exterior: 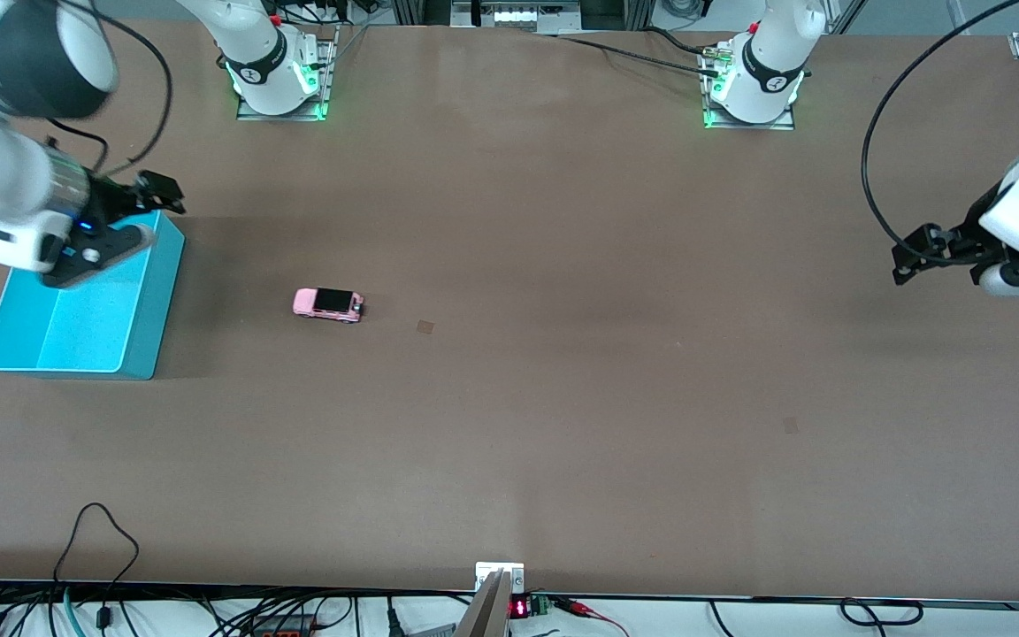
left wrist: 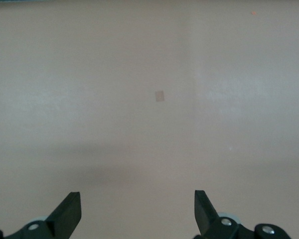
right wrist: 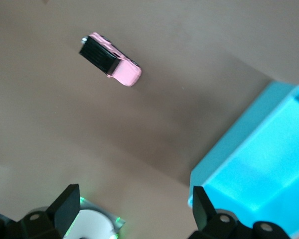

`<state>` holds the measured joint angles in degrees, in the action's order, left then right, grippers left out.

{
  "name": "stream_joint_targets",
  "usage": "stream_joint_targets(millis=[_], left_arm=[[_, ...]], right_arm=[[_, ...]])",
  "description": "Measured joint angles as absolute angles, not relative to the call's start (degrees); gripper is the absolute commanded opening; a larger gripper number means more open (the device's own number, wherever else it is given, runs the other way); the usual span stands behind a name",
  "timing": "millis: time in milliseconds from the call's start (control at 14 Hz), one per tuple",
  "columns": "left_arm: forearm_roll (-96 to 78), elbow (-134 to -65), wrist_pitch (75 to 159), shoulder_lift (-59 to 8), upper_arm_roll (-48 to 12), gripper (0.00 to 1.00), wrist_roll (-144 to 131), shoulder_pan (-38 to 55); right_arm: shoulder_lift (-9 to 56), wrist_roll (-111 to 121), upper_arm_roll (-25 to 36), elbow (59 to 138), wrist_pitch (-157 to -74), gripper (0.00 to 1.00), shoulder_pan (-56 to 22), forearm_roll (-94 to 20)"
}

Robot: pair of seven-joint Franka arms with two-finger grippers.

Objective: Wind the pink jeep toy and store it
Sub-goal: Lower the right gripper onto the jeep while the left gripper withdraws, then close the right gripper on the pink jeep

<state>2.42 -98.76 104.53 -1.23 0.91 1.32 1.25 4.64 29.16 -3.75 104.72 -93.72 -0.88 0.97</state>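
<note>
the jeep [exterior: 328, 303] sits upright on its wheels on the bare table [exterior: 563, 398], alone, with nothing touching it. take the bin [exterior: 134, 336] as the landmark: the jeep lies well apart from it, toward the left arm's end of the table, about level with the bin's middle in the front view. its pink hood end points toward the bin and its black roof panel lies toward the left arm's end. in the right wrist view the jeep [right wrist: 111, 59] shows the same black panel and pink nose, with the bin [right wrist: 249, 164] in the same shot.

the bin is turquoise and open-topped, standing at the right arm's end of the table; no object shows in the part of its floor that is visible.

the right gripper [exterior: 160, 196] hangs in the air over the bin's farther corner, holding nothing. in its own wrist view the right gripper [right wrist: 134, 209] has its fingers [right wrist: 67, 201] spread wide with only table and part of a white arm base between them.

the left gripper [exterior: 907, 261] hangs over bare table at the end away from the bin, well apart from the jeep; that arm waits. its wrist view shows the left gripper [left wrist: 137, 211] with fingers [left wrist: 70, 209] spread wide and nothing between them. a small square mark [exterior: 425, 326] lies on the table near the jeep, on the side away from the bin.
</note>
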Motion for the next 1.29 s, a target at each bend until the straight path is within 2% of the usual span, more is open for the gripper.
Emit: stream_joint_targets(millis=[287, 645, 932, 1218, 1290], left_arm=[[2.42, -98.98, 101.79, -1.09, 0.9, 1.0, 0.69, 1.69], [2.41, -97.72, 98.63, -1.03, -0.18, 1.0, -0.2, 2.09], [2.41, -97.65, 98.59, -1.03, -0.37, 1.0, -0.46, 2.18], [2.41, -97.61, 98.56, -1.03, -0.36, 1.0, -0.49, 2.15], [2.41, -97.6, 98.54, -1.03, -0.33, 1.0, -0.51, 2.09]], right_arm=[[4.86, 37.46, -3.97, 117.12, -108.82, 1.0, -5.2, 0.97], [6.79, 48.69, -3.97, 129.84, -133.27, 1.0, -7.93, 0.98], [12.77, 55.32, -3.9, 131.72, -145.25, 1.0, -7.86, 0.98], [18.19, 56.6, -4.2, 132.3, -153.14, 1.0, -7.88, 0.98], [18.96, 56.6, -4.3, 132.64, -154.74, 0.95, -7.88, 0.98]])
